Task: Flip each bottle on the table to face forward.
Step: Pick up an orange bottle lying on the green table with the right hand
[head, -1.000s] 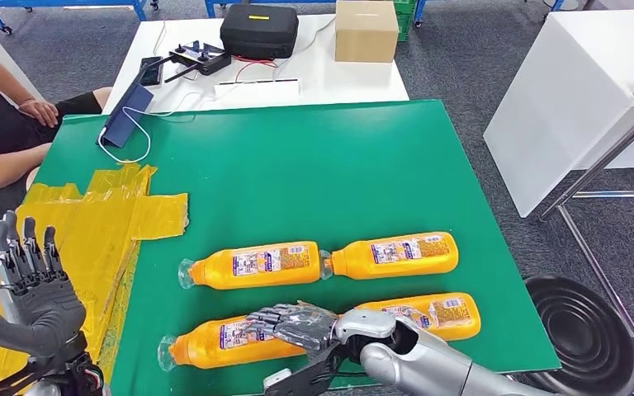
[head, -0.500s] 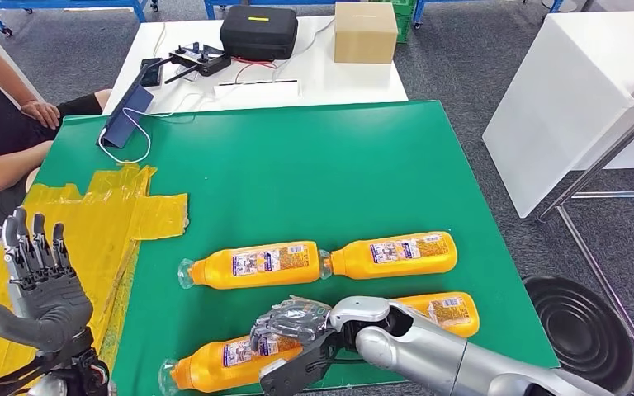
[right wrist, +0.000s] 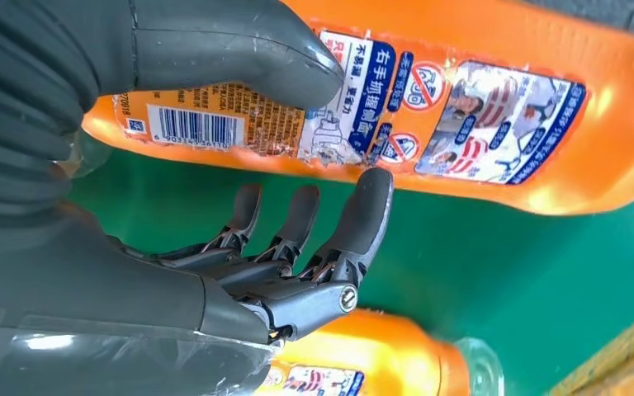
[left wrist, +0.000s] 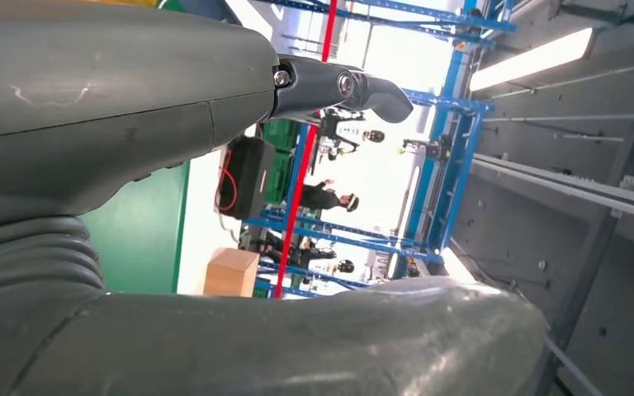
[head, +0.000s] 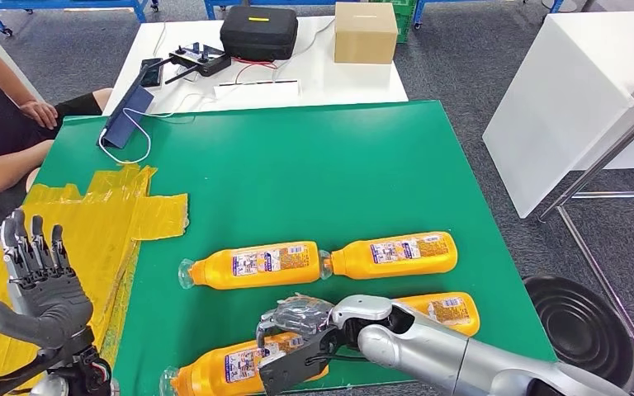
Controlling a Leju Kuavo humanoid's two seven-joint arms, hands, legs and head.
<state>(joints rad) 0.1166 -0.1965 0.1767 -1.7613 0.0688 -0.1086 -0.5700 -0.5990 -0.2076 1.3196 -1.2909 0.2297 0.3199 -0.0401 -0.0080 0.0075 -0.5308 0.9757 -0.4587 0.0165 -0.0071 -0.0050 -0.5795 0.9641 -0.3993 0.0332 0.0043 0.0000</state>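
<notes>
At the near edge of the green table [head: 314,157], your right hand [head: 295,330] sits over the near-left bottle [head: 215,370], which lies on its side, tilted, with its clear cap end toward the left; in the right wrist view the thumb [right wrist: 239,49] presses on that bottle's label while the fingers [right wrist: 355,227] curl beneath with green mat showing between them and the bottle, so you have a partial hold at best and you cannot tell whether it is truly gripped; just to the right, partly behind the silver forearm, lies the near-right bottle [head: 442,309], its label up; beyond the hand you have the far-left bottle [head: 252,264] and the far-right bottle [head: 392,254] lying end to end, nearly touching, both labels up; your left hand [head: 37,289] is raised beside the table's left edge, fingers straight, spread and holding nothing, above the yellow tape patch [head: 91,239]; farther out, a white table [head: 355,78] carries a black case [head: 258,31], a cardboard box [head: 365,31] and a controller [head: 200,58]; a person [head: 0,124] sits at the far left, and a black ribbed bin [head: 586,330] stands on the floor to the right.
</notes>
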